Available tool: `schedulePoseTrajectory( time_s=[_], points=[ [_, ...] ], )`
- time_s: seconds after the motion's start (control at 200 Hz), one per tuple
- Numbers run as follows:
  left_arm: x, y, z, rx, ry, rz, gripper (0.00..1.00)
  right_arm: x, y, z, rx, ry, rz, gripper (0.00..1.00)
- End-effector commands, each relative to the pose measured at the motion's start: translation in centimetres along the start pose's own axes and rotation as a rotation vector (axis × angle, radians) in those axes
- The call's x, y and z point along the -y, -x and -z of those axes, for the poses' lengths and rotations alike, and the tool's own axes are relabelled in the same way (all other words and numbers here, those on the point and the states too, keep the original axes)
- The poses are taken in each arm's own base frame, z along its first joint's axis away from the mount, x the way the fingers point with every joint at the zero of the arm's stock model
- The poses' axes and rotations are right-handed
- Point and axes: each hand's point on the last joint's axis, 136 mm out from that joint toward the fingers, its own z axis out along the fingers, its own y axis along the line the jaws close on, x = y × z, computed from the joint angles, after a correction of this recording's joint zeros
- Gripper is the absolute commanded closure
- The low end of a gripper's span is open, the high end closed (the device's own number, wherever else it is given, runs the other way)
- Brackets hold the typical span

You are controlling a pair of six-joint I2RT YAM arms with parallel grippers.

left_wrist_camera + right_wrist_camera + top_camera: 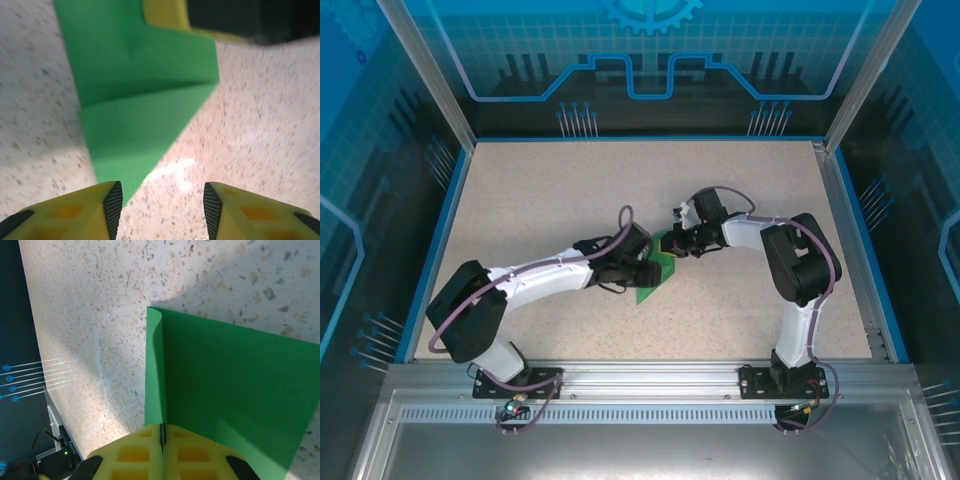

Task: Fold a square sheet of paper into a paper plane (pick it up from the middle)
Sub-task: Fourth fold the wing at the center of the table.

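Speckled table [550, 200], blue walls [650, 60]
On my feed the table sits mid-frame, circuit-printed walls cross the top, an aluminium rail [650, 378] spans the bottom

Bright, even light. Left wrist view is blurred, with glare on the worktop [175, 167] at lower centre. In the right wrist view, soft shadow lies above the paper [230, 390].

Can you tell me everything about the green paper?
The green paper is thin, plain and bright, with no marks. It is folded: a crease runs across it, and it ends in a pointed corner. The right gripper pinches one folded edge, jaws shut. The paper's lower part seems to rest on the speckled table. The left gripper stands open by the pointed end, nothing between its fingers.
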Motion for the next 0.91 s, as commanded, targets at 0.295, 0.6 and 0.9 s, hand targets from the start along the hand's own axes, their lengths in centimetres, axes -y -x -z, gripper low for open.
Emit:
schedulePoseTrajectory(
  time_s=[0.295, 0.6, 0.9],
  points=[
    [-0.7, -0.9, -2.5, 0.08, 0.328, -0.174, 0.47, -1.6, 0.3, 1.4, 0.001, 0.056, -0.056, 0.93],
    [-1.1, -1.3, -3.1, 0.116, 0.449, -0.232, 0.46, -2.3, 0.5, 2.2, 0.005, 0.058, -0.064, 0.88],
    [-2.6, -2.0, -3.9, 0.106, 0.501, -0.225, 0.51, -2.3, 0.6, 2.3, 0.007, 0.053, -0.068, 0.88]
  ],
)
